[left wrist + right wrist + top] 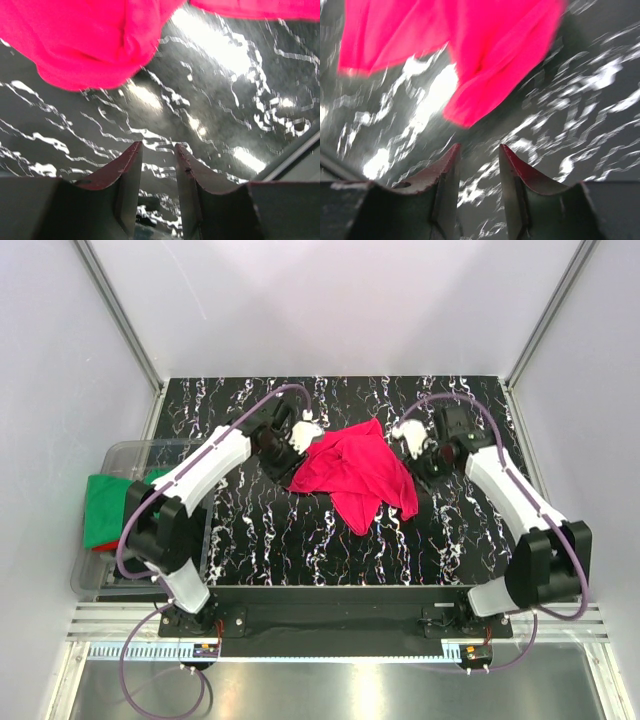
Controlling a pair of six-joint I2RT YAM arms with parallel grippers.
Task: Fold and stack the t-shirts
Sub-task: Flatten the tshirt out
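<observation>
Crimson t-shirt well inside table edges

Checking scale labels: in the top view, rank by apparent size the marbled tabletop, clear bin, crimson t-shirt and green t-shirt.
1. marbled tabletop
2. clear bin
3. crimson t-shirt
4. green t-shirt, though partly hidden in the bin, so its place is unsure

A crimson t-shirt, a green t-shirt, a black white-veined table.
</observation>
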